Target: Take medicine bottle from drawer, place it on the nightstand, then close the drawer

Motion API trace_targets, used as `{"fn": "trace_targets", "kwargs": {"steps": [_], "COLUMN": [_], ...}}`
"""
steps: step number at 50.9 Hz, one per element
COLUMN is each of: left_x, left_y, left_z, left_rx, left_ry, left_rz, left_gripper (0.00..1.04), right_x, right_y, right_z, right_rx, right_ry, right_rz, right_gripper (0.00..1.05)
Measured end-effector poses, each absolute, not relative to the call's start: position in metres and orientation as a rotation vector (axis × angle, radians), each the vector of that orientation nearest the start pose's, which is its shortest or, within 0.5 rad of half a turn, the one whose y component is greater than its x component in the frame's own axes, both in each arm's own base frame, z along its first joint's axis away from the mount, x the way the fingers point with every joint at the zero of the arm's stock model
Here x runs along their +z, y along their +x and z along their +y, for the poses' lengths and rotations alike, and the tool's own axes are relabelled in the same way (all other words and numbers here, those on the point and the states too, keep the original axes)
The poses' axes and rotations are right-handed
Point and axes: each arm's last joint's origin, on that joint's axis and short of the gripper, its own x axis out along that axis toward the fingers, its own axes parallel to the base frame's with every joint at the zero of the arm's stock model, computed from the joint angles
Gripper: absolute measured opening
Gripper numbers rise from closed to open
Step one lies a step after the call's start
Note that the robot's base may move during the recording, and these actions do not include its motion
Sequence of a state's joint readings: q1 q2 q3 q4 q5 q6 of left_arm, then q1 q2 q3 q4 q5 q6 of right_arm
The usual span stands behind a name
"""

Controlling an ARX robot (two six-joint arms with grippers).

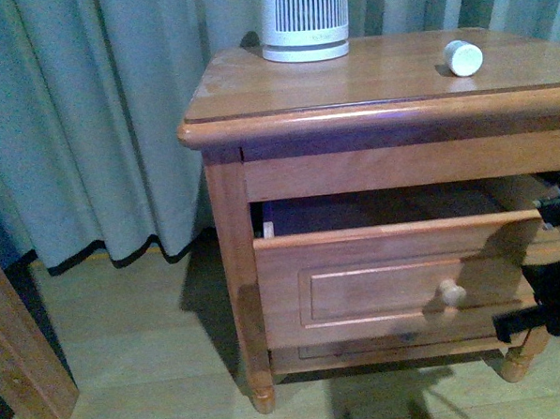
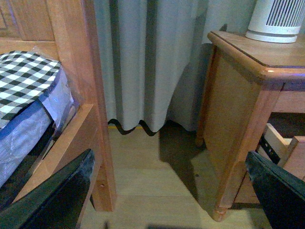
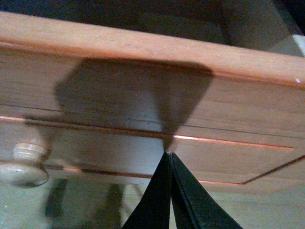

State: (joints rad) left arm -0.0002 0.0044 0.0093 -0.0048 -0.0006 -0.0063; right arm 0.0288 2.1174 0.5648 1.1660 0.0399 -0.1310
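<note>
The medicine bottle (image 1: 463, 57), small and white, lies on its side on the nightstand (image 1: 367, 78) top, near the right. The drawer (image 1: 387, 274) stands partly open, its round knob (image 1: 451, 294) to the right of centre, and its inside is dark. My right gripper (image 3: 168, 153) is shut and empty, with its tips against the drawer front (image 3: 143, 95), beside the knob (image 3: 24, 164). The right arm (image 1: 552, 298) shows at the drawer's right end. My left gripper (image 2: 167, 191) is open and empty, held back in front of the gap between the bed frame and the nightstand.
A large white ribbed cylinder (image 1: 304, 20) stands at the back of the top. Grey curtains (image 1: 97, 116) hang behind. A wooden bed frame (image 2: 81, 95) with a checked mattress (image 2: 26, 81) stands left of the nightstand, with wood floor (image 2: 152, 176) between.
</note>
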Motion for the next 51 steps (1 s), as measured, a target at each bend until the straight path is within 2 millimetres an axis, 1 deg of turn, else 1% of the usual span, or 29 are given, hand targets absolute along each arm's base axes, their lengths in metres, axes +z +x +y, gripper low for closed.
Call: {"fn": "trace_targets", "kwargs": {"steps": [4, 8, 15, 25, 30, 32, 35, 39, 40, 42, 44, 45, 46, 47, 49, 50, 51], "left_x": [0.166, 0.166, 0.166, 0.166, 0.166, 0.166, 0.166, 0.166, 0.166, 0.166, 0.166, 0.166, 0.166, 0.166, 0.166, 0.166, 0.166], "left_y": [0.097, 0.097, 0.097, 0.097, 0.097, 0.097, 0.097, 0.097, 0.097, 0.097, 0.097, 0.097, 0.097, 0.097, 0.097, 0.097, 0.097], "left_z": [0.0, 0.0, 0.0, 0.0, 0.0, 0.0, 0.0, 0.0, 0.0, 0.0, 0.0, 0.0, 0.0, 0.0, 0.0, 0.0, 0.0], "left_rx": [0.0, 0.0, 0.0, 0.0, 0.0, 0.0, 0.0, 0.0, 0.0, 0.0, 0.0, 0.0, 0.0, 0.0, 0.0, 0.0, 0.0], "left_ry": [-0.006, -0.006, -0.007, -0.006, -0.006, -0.006, -0.006, -0.006, -0.006, -0.006, -0.006, -0.006, -0.006, -0.006, -0.006, -0.006, -0.006], "left_rz": [0.0, 0.0, -0.001, 0.0, 0.0, -0.001, 0.0, 0.0, 0.0, 0.0, 0.0, -0.001, 0.0, 0.0, 0.0, -0.001, 0.0], "left_gripper": [0.98, 0.98, 0.98, 0.98, 0.98, 0.98, 0.98, 0.98, 0.98, 0.98, 0.98, 0.98, 0.98, 0.98, 0.98, 0.98, 0.98], "right_x": [0.054, 0.059, 0.064, 0.065, 0.067, 0.071, 0.079, 0.102, 0.106, 0.121, 0.14, 0.157, 0.164, 0.18, 0.21, 0.219, 0.237], "right_y": [0.334, 0.353, 0.378, 0.391, 0.391, 0.388, 0.373, 0.347, 0.344, 0.332, 0.318, 0.306, 0.301, 0.29, 0.27, 0.263, 0.251], "right_z": [0.009, 0.008, 0.002, -0.005, -0.008, -0.008, -0.008, -0.005, -0.005, -0.004, -0.002, -0.001, -0.001, 0.0, 0.0, 0.0, -0.001], "right_rx": [0.02, 0.021, 0.019, 0.042, 0.037, 0.036, 0.045, 0.077, 0.081, 0.101, 0.125, 0.146, 0.155, 0.17, 0.193, 0.199, 0.204], "right_ry": [-0.154, -0.159, -0.163, -0.166, -0.135, -0.101, -0.033, 0.09, 0.102, 0.146, 0.184, 0.201, 0.205, 0.216, 0.214, 0.211, 0.2], "right_rz": [0.365, 0.344, 0.321, 0.338, 0.348, 0.363, 0.416, 0.458, 0.459, 0.456, 0.437, 0.417, 0.406, 0.376, 0.298, 0.274, 0.223], "right_gripper": [0.03, 0.03, 0.03, 0.03, 0.03, 0.03, 0.03, 0.03, 0.03, 0.03, 0.03, 0.03, 0.03, 0.04, 0.14, 0.16, 0.21]}}
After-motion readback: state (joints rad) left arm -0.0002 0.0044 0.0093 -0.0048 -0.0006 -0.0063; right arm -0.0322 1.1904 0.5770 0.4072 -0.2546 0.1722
